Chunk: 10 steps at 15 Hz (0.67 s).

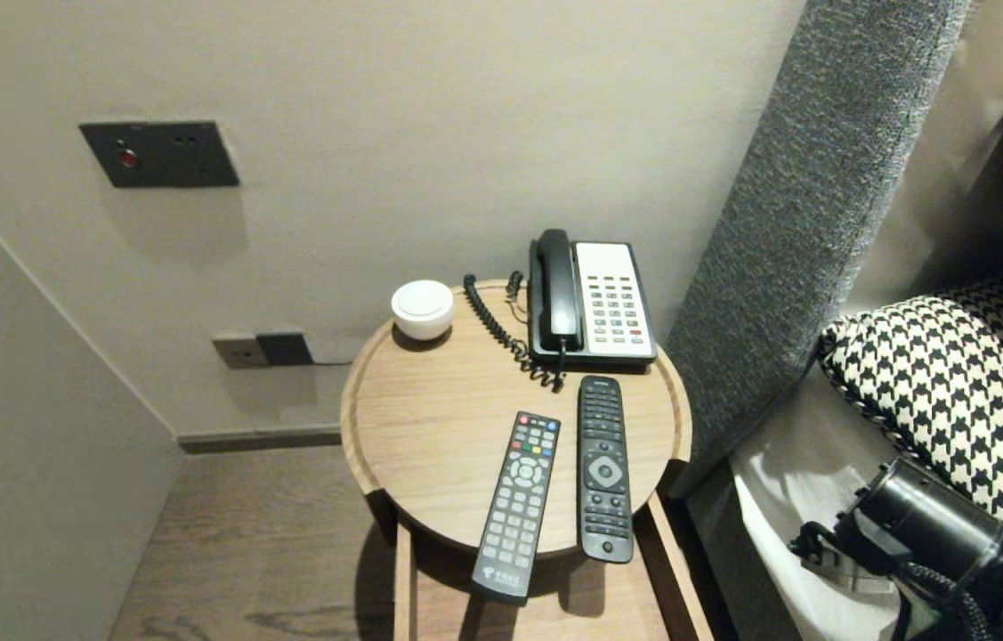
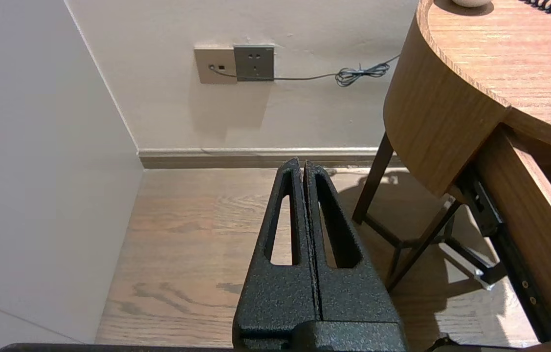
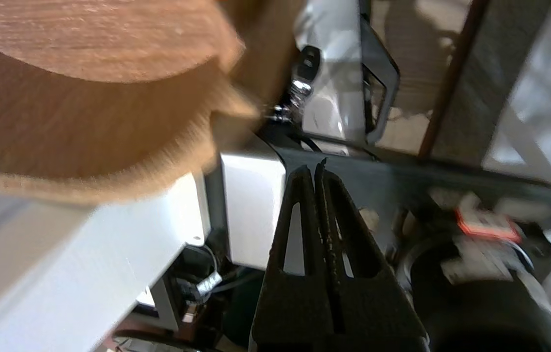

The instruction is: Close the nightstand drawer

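A round wooden bedside table point(image 1: 412, 418) carries a grey remote point(image 1: 517, 503) and a black remote point(image 1: 604, 467), both overhanging its front edge. Behind them stand a black and white desk phone point(image 1: 590, 303) and a small white round device point(image 1: 422, 308). My right arm shows at the lower right of the head view, beside the bed. Its gripper point(image 3: 315, 168) is shut and empty, low beside the table's edge point(image 3: 84, 122) and over the robot's own body. My left gripper point(image 2: 301, 165) is shut and empty, parked above the wooden floor left of the table point(image 2: 451, 98).
An open drawer point(image 1: 545, 605) juts out under the tabletop. A grey headboard point(image 1: 812, 196) and a houndstooth pillow point(image 1: 955, 374) lie to the right. Wall sockets point(image 2: 241, 63) and a cable sit low on the wall, with the table's dark legs point(image 2: 378, 181) nearby.
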Tool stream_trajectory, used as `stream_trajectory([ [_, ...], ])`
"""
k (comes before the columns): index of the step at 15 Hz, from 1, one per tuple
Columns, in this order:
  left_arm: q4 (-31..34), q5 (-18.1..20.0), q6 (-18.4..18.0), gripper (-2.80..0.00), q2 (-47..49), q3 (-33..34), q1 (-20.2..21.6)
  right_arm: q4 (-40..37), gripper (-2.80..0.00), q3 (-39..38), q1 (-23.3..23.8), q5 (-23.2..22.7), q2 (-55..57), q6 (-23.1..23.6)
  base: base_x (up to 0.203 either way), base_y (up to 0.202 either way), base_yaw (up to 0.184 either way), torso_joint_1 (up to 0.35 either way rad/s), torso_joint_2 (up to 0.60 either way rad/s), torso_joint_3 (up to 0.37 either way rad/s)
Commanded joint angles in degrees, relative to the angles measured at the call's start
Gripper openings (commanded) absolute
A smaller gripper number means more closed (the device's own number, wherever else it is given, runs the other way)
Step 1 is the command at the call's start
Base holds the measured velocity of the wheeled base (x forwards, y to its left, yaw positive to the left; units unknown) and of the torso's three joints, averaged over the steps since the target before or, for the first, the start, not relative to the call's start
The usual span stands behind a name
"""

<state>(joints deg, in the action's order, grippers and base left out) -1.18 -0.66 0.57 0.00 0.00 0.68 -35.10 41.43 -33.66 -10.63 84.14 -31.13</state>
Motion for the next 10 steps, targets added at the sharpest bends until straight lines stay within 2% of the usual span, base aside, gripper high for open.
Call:
stream_trajectory([
  [1, 0.0, 0.0, 0.0, -2.80, -0.2, 0.0, 0.0, 2.8, -2.80, -1.2, -2.8, 0.0, 4.4, -1.8, 0.000, 0.000, 0.000, 0.000, 0.00, 0.000],
  [5, 0.0, 0.0, 0.0, -2.80, -0.1, 0.0, 0.0, 5.4, -2.80, -1.0, -4.7, 0.3, 5.6, -3.5, 0.000, 0.000, 0.000, 0.000, 0.00, 0.000],
  [10, 0.0, 0.0, 0.0, -2.80, -0.1, 0.0, 0.0, 8.9, -2.80, 0.5, -5.1, 5.1, 6.2, -5.4, 0.000, 0.000, 0.000, 0.000, 0.00, 0.000],
])
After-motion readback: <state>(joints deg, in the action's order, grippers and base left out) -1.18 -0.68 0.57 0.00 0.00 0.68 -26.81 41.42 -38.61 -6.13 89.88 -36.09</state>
